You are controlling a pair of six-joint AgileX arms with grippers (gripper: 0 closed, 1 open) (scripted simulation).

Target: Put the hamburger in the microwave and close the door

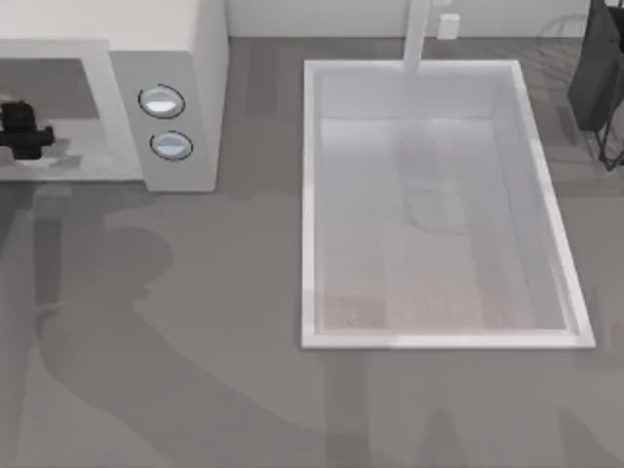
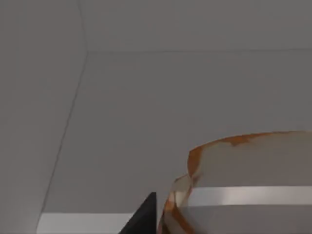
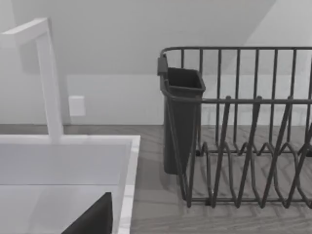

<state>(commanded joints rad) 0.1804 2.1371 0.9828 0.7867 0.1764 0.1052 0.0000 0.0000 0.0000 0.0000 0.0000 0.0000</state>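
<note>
The left hand [image 1: 21, 132] is seen reaching inside the microwave [image 1: 185, 58] cavity; the hamburger [image 2: 243, 185] lies right against it, though a grip cannot be confirmed; it is judged light, soft and crushable, best taken by its sides.

No legible txt, seemingly.

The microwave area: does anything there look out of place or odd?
Nothing stands out. The left gripper reaches into the microwave cavity, and the left wrist view shows the hamburger close against grey walls. No spill or damage appears.
</note>
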